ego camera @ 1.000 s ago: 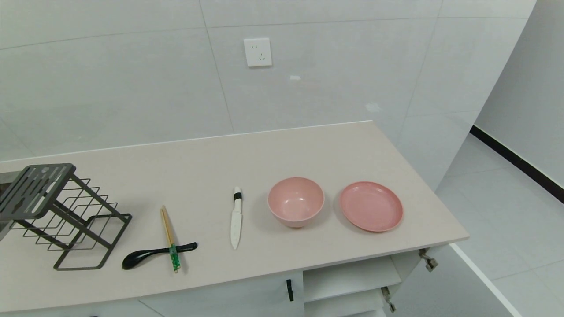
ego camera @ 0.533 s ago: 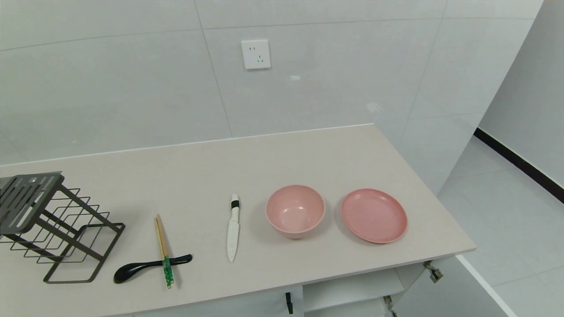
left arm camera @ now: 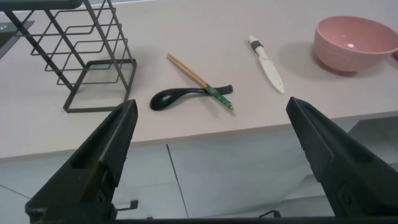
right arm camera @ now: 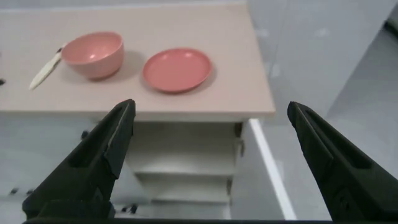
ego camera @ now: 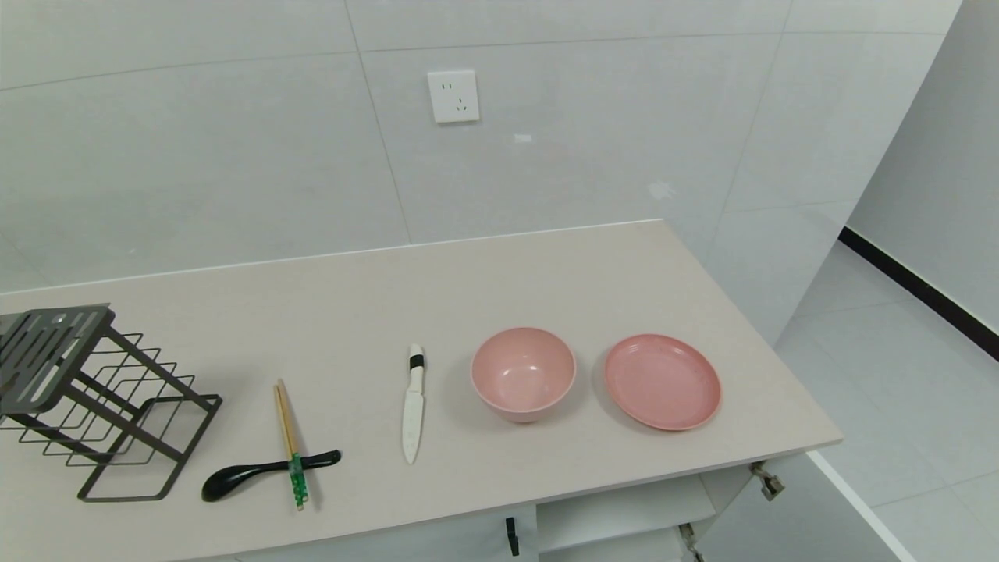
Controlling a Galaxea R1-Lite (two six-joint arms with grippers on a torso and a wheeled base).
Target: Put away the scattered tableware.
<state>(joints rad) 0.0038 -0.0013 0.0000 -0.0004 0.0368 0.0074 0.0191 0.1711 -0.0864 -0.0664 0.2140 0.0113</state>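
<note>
Found a broad strip of countertop [ego camera: 484, 273] behind the row of tableware, reachable from above. Noted a wide gap between knife [ego camera: 413, 407] and chopsticks [ego camera: 286, 433], a narrower one between knife and bowl [ego camera: 523, 373]. Saw bowl and plate [ego camera: 662, 381] just beside each other, chopsticks crossing the spoon [ego camera: 265, 470], and the wire rack [ego camera: 55, 343] standing tall at the left end.

One each — bowl [ego camera: 523, 373], plate [ego camera: 662, 382], knife [ego camera: 412, 406], spoon [ego camera: 257, 471], rack [ego camera: 47, 343] — two chopsticks [ego camera: 287, 429]

A pink plate [ego camera: 662, 382] and an upright pink bowl [ego camera: 523, 374] are set side by side near the counter's [ego camera: 468, 289] right end. A white knife [ego camera: 413, 403] is laid just left of the bowl. Farther left, wooden chopsticks [ego camera: 289, 442] are crossed over a black spoon [ego camera: 265, 471].
</note>
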